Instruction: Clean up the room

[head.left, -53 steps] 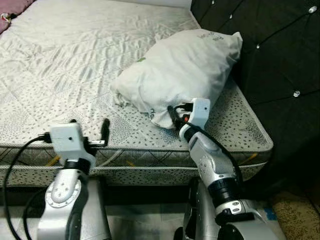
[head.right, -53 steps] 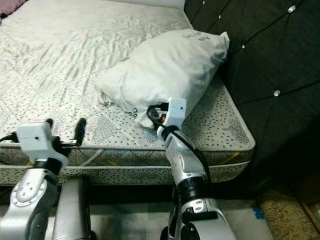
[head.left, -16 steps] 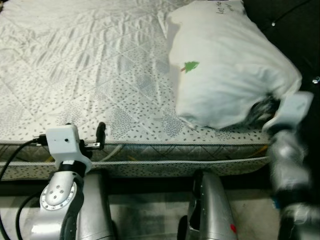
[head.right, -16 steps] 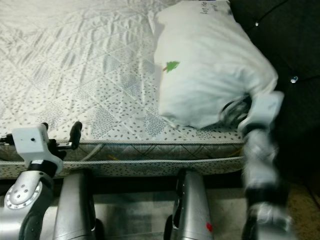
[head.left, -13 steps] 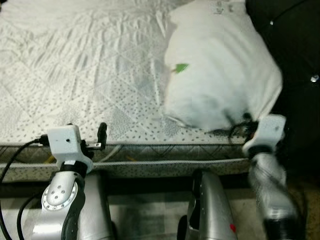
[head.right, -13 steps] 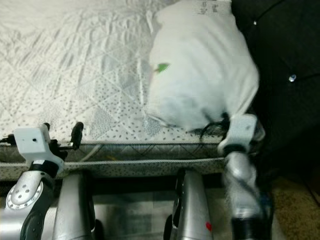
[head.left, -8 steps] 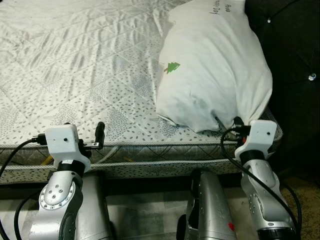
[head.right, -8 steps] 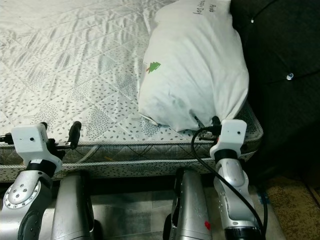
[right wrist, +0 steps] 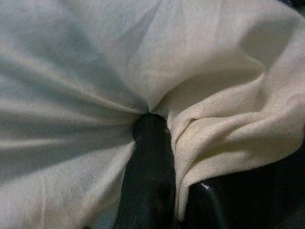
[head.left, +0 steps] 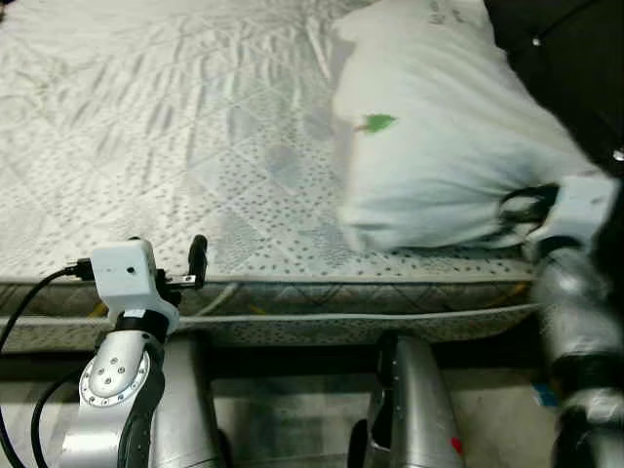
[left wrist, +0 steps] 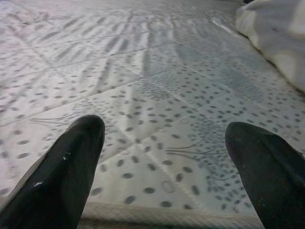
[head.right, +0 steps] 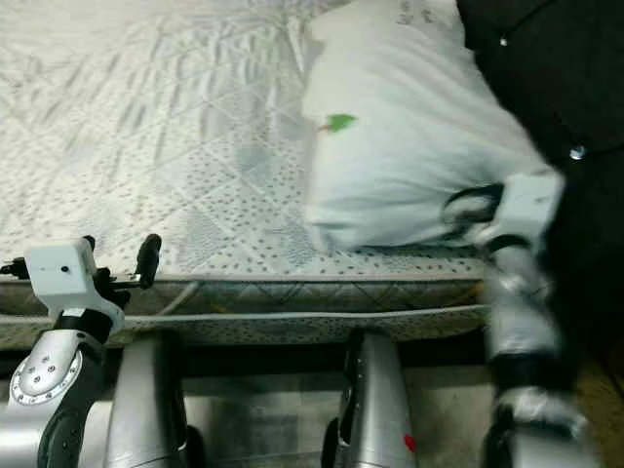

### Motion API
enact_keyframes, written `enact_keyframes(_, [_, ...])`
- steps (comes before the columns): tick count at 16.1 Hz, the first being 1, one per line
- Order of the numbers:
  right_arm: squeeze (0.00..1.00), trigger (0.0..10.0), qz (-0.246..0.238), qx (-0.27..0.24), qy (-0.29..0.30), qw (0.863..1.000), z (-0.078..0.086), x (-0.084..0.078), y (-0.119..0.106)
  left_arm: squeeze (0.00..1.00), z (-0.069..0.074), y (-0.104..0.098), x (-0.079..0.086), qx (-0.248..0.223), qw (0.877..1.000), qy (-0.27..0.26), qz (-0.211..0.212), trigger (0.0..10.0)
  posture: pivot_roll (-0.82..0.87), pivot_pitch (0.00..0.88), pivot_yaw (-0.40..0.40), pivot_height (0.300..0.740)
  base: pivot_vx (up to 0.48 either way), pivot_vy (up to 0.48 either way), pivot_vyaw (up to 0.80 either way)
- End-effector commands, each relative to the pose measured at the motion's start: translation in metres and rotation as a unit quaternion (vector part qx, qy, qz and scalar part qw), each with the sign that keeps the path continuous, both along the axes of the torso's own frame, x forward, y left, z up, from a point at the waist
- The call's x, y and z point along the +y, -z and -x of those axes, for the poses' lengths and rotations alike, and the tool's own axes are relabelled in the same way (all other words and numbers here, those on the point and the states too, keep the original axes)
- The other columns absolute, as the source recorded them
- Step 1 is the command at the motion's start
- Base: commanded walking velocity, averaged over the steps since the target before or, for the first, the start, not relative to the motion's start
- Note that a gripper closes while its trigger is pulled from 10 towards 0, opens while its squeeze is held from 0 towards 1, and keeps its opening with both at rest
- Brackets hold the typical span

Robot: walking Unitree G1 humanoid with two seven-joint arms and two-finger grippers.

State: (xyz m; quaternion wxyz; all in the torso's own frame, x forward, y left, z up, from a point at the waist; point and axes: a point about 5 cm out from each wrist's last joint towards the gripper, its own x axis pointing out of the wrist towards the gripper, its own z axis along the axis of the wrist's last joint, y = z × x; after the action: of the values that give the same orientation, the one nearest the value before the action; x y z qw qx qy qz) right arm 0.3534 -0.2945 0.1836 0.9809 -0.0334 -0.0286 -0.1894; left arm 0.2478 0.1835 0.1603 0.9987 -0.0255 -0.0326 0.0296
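White pillow with a small green tree print is lying on the mattress at its right side, up against the dark tufted headboard. Right gripper is pinching a fold of pillow fabric at the near corner, fingers clamped on cloth. Left gripper is hovering over the mattress front edge, fingers spread wide, gripping nothing.

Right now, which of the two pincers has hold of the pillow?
The right pincer: its fingers are pinched shut on the white pillow by the dark headboard. The left pincer hangs open over the mattress edge.
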Motion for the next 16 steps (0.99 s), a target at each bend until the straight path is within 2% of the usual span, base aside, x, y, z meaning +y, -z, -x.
enact_keyframes(1, [0.0, 0.0, -0.02, -0.029, 0.069, 0.997, 0.008, -0.04, -0.019, 0.0, 0.001, 0.001, 0.001, 0.002, 1.0, -0.002, -0.004, 10.0, 0.11, 0.168, -0.089, 0.452, 0.0, 0.0, 0.0])
enact_keyframes(5, [0.0, 0.0, -0.021, -0.034, 0.124, 0.992, 0.019, -0.083, -0.039, 0.0, -0.001, 0.001, -0.001, 0.003, 1.0, 0.003, -0.002, 10.0, 0.09, 0.17, -0.08, 0.452, 0.0, 0.0, 0.0])
enact_keyframes(8, [0.0, 0.0, -0.039, -0.036, 0.135, 0.989, 0.027, -0.095, -0.033, 0.0, -0.003, 0.002, -0.003, 0.003, 1.0, 0.007, 0.0, 10.0, 0.07, 0.169, -0.075, 0.452, 0.0, 0.0, 0.0])
enact_keyframes(10, [0.0, 0.0, -0.027, -0.038, 0.138, 0.989, 0.032, -0.099, -0.03, 0.0, -0.004, 0.003, -0.003, 0.004, 1.0, 0.008, 0.001, 10.0, 0.05, 0.171, -0.077, 0.452, 0.0, 0.0, 0.0])
enact_keyframes(11, [0.0, 0.0, 0.021, -0.004, 0.113, 0.993, 0.044, -0.096, -0.006, 0.0, -0.005, 0.005, -0.004, 0.005, 1.0, 0.01, 0.006, 10.0, 0.02, 0.175, -0.083, 0.452, 0.0, 0.0, 0.0])
enact_keyframes(12, [0.0, 0.0, 0.04, 0.028, 0.085, 0.995, 0.058, -0.086, 0.021, 0.0, -0.006, 0.007, -0.007, 0.007, 1.0, 0.013, 0.009, 10.0, 0.0, 0.176, -0.081, 0.452, 0.0, 0.0, 0.0])
enact_keyframes(13, [0.0, 0.0, 0.046, 0.044, 0.062, 0.996, 0.069, -0.074, 0.038, 0.0, -0.007, 0.008, -0.009, 0.007, 1.0, 0.016, 0.011, 10.0, -0.01, 0.176, -0.08, 0.452, 0.0, 0.0, 0.0])
enact_keyframes(14, [0.0, 0.0, 0.046, 0.059, 0.029, 0.997, 0.086, -0.051, 0.055, 0.0, -0.008, 0.008, -0.011, 0.007, 1.0, 0.02, 0.014, 10.0, -0.01, 0.175, -0.079, 0.452, 0.0, 0.0, 0.0])
enact_keyframes(15, [0.0, 0.0, 0.044, 0.062, 0.018, 0.997, 0.092, -0.042, 0.059, 0.0, -0.009, 0.008, -0.012, 0.006, 1.0, 0.021, 0.015, 10.0, -0.02, 0.176, -0.078, 0.452, 0.0, 0.0, 0.0])
enact_keyframes(16, [0.0, 0.0, 0.04, 0.068, -0.009, 0.997, 0.103, -0.024, 0.067, 0.0, -0.01, 0.008, -0.013, 0.006, 1.0, 0.024, 0.016, 10.0, -0.02, 0.177, -0.077, 0.452, 0.0, 0.0, 0.0])
